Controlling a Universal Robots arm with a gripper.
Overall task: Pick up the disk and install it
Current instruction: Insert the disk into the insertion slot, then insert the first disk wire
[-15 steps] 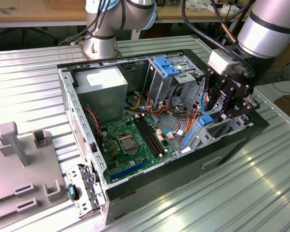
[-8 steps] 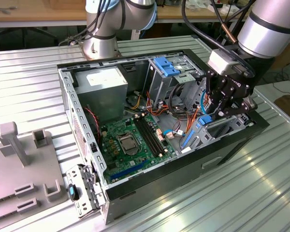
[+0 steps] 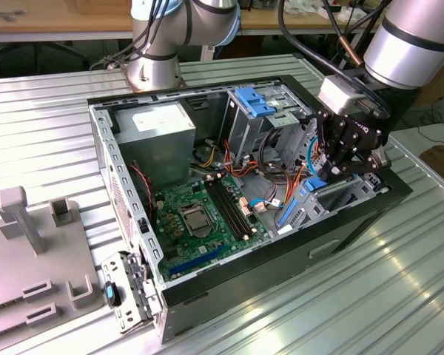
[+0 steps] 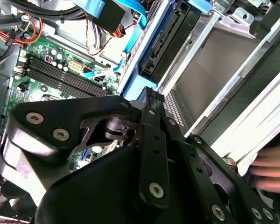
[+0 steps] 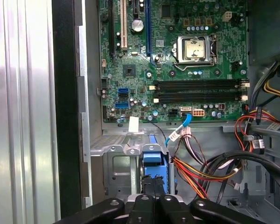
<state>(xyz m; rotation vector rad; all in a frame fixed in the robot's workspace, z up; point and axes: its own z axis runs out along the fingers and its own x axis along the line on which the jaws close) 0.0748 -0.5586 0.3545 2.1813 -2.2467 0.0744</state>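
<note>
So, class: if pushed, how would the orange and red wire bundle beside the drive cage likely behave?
The wire bundle probably bends aside: it hangs in loose curves. It looks light, being thin strands. It may snag, since thicker black cables lie against it.

The pincer [image 5: 154, 187] hides most of the disk [image 5: 153, 157]; a blurred hand [image 4: 270, 166] is cut off.

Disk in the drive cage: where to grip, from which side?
Grip the disk by its narrow blue-framed edge, coming straight in through the open side of the case. It seems to stand on edge in the metal cage, which covers its flat faces; only that edge is exposed, where the gripper sits.
</note>
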